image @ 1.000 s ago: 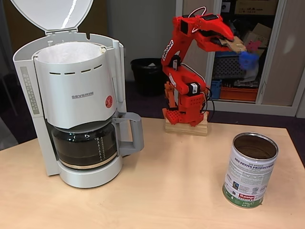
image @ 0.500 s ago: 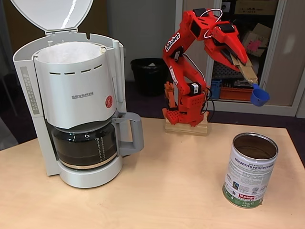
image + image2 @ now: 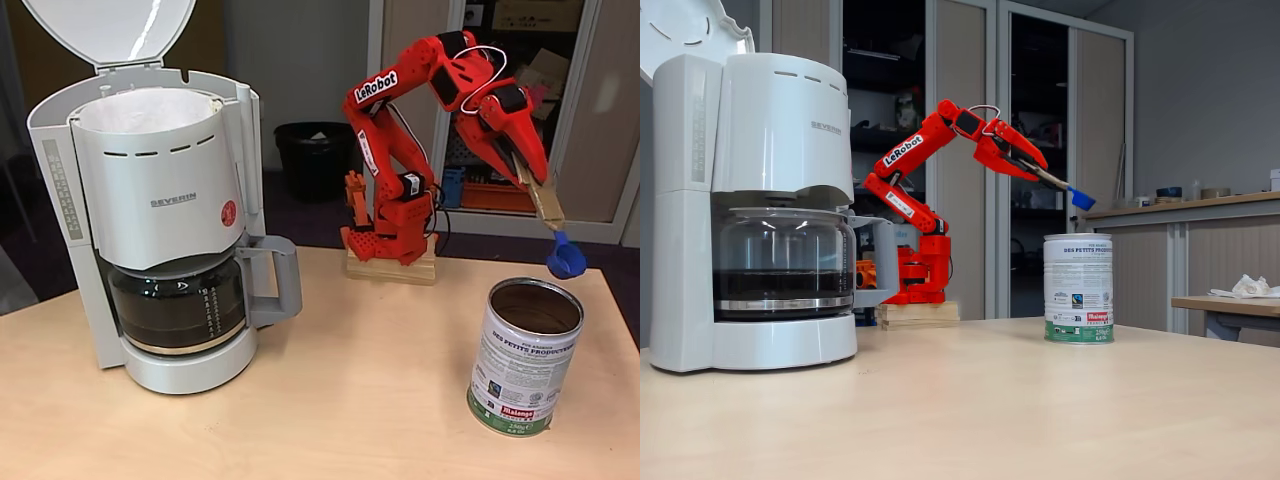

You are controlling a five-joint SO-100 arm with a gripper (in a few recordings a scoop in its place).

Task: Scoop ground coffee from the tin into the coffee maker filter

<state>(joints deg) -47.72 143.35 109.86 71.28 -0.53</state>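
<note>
The gripper (image 3: 528, 178) is clamped on the scoop (image 3: 566, 260), whose long handle slants down and right. The blue bowl hangs just above the far right rim of the open tin (image 3: 525, 355), so the dip lies down and slightly left.

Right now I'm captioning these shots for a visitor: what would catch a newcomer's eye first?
The red arm, rising at the table's back edge and reaching to the right in the higher fixed view. Its gripper holds a stick with a blue scoop just above the open tin. On the left stands the big white coffee maker, lid up, filter showing.
</note>
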